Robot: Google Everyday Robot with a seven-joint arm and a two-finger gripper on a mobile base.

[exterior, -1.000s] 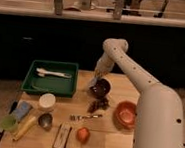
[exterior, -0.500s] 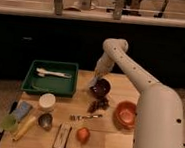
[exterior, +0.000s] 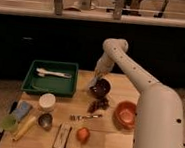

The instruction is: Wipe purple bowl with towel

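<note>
My gripper [exterior: 95, 82] hangs at the left rim of the purple bowl [exterior: 101, 87], at the end of my white, smooth, tube-shaped arm, which bends over from the right. A pale bluish-white scrap, the towel [exterior: 93, 82], shows at my fingers right against that left rim; I cannot tell whether my fingers are clamped on it or apart. The towel is too small and crumpled to give a long axis.

The purple bowl is round, deep, glossy and dark maroon. It sits upright, mouth up, on the pale wooden desk [exterior: 105, 145], toward the far middle of it.

Just left of the purple bowl lies a green rectangular tray [exterior: 32, 83] with a raised rim, holding a pale utensil [exterior: 52, 73] lying lengthwise. Just in front of the bowl is a dark, lumpy clump [exterior: 98, 105], and beyond that a fork [exterior: 86, 117]. To the bowl's front right, partly behind my arm, stands a larger orange bowl [exterior: 125, 114]. Well to the front left are a white round lid [exterior: 47, 101], a small metal cup [exterior: 45, 120], a blue rectangular pad [exterior: 22, 110], a yellow elongated thing [exterior: 24, 127], a flat pale bar with dark edges [exterior: 62, 136] and a small orange fruit [exterior: 82, 135].
</note>
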